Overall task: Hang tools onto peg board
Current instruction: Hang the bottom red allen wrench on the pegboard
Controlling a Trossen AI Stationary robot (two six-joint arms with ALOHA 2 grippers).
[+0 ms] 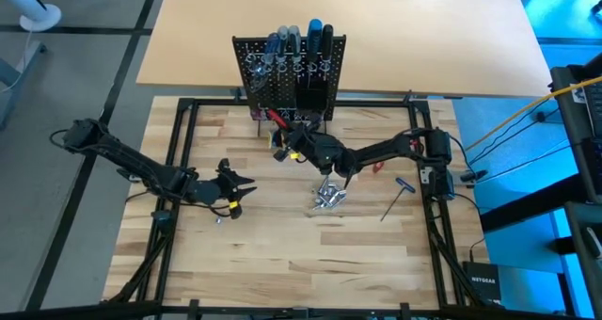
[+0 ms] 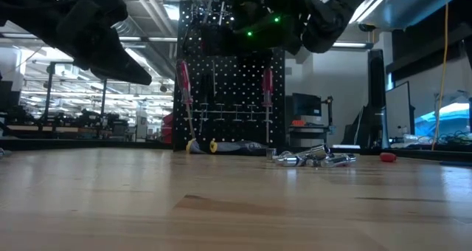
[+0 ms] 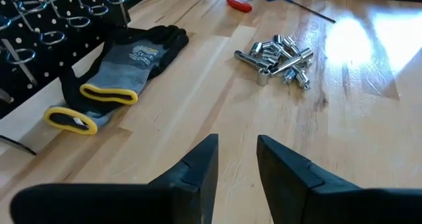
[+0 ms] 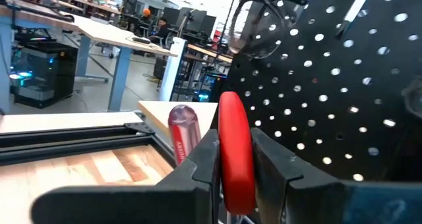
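While the table carries everything, the peg board stands upright at its far edge, with several screwdrivers already in its top holders. Right gripper is close in front of the board and holds a red screwdriver tight between its fingers. Left gripper hovers over the table's left part, holding nothing, with only a narrow gap between the fingers. Gloves lie at the foot of the board. A pile of silver sockets lies near the middle, and a blue T-handle key lies to its right.
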